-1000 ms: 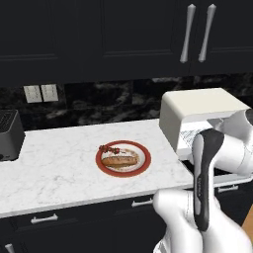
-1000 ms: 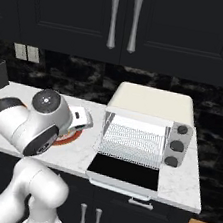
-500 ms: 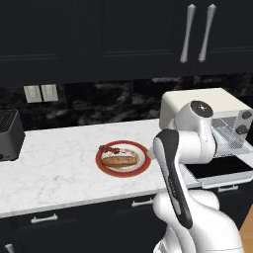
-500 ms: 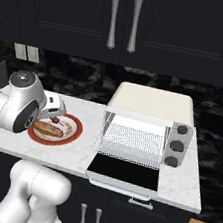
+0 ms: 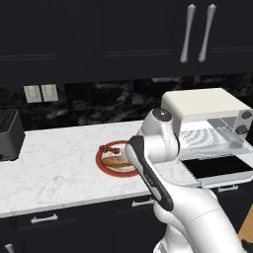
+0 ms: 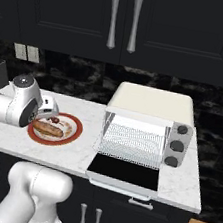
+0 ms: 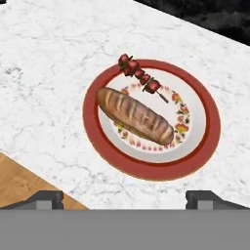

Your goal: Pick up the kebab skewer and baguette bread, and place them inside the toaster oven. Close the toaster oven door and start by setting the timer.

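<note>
While beside bread [image 7: 135, 116], skewer [image 7: 140, 75] unobstructed

The arm [image 5: 153, 148] bends down, its pincer [image 7: 124, 197] spread wide.

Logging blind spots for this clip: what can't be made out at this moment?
- Gripper: hand view's bottom edge cuts the fingers to tips.
- Plate: left base view, the arm hides its right side.
- Toaster oven knobs: markings too small, both base views.
- Kebab skewer: right base view, tiny, partly behind the arm.
</note>
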